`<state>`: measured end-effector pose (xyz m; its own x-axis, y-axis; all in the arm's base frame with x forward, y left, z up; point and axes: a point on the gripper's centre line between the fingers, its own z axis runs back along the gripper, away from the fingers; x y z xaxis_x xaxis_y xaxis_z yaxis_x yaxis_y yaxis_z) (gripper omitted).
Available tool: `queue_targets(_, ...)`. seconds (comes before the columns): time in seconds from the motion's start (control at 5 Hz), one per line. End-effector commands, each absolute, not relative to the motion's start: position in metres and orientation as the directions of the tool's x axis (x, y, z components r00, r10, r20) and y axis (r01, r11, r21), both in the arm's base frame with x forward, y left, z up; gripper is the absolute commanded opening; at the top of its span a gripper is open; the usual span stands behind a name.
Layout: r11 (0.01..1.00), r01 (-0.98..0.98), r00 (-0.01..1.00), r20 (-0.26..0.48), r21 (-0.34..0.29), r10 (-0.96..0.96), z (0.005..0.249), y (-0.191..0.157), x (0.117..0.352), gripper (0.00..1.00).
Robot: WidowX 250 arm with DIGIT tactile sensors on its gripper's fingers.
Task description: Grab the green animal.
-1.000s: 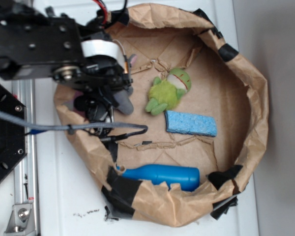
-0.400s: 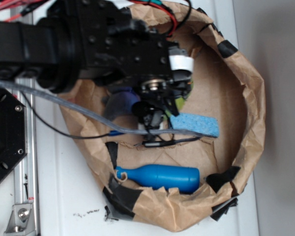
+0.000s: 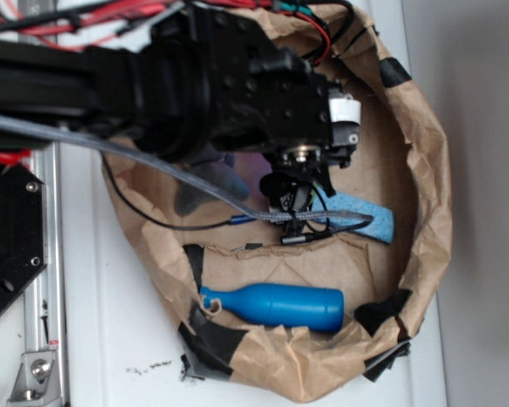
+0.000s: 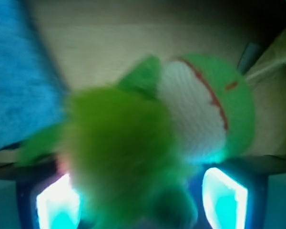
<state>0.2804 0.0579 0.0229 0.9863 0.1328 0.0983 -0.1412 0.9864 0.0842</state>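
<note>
The green animal (image 4: 133,143) fills the wrist view: a fuzzy lime-green body and a round head with a white mouth patch edged in red. It lies between my two fingers, the left one (image 4: 57,202) close against its fur and the right one (image 4: 224,195) a little apart from it. My gripper (image 4: 140,200) is open around the toy's body. In the exterior view the arm covers the green animal completely, and the gripper (image 3: 293,191) points down into the middle of the paper bag.
The crumpled brown paper bag (image 3: 424,212) rings the work area with a raised rim. A blue sponge (image 3: 365,216) lies just right of the gripper, a blue bottle (image 3: 276,305) at the front, and a grey plush (image 3: 208,182) to the left under the arm.
The arm has swung right, from over the grey plush to over the green animal, which it now hides in the exterior view. The sponge sits slightly farther right.
</note>
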Motion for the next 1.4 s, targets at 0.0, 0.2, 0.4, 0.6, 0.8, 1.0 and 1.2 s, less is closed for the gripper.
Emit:
queue_targets(0.0,0.954,-0.296,0.936,0.215,0.05,0.28,0.024,0.092,0.289,0.0)
queue_targets(0.2,0.966,-0.255,0.952,0.186,0.05,0.242,0.035,0.092,0.282,0.0)
queue_targets(0.4,0.975,-0.218,0.965,0.156,0.035,0.21,0.065,0.091,0.273,0.0)
queue_targets(0.6,0.979,-0.204,0.959,0.195,-0.024,0.205,0.104,0.089,0.255,0.0)
queue_targets(0.8,0.908,-0.411,0.839,0.355,-0.08,0.411,0.117,0.087,0.243,0.56)
queue_targets(1.0,0.839,-0.526,0.754,0.381,-0.136,0.535,0.098,0.089,0.252,1.0)
queue_targets(1.2,0.771,-0.619,0.674,0.405,-0.149,0.619,0.084,0.094,0.26,1.0)
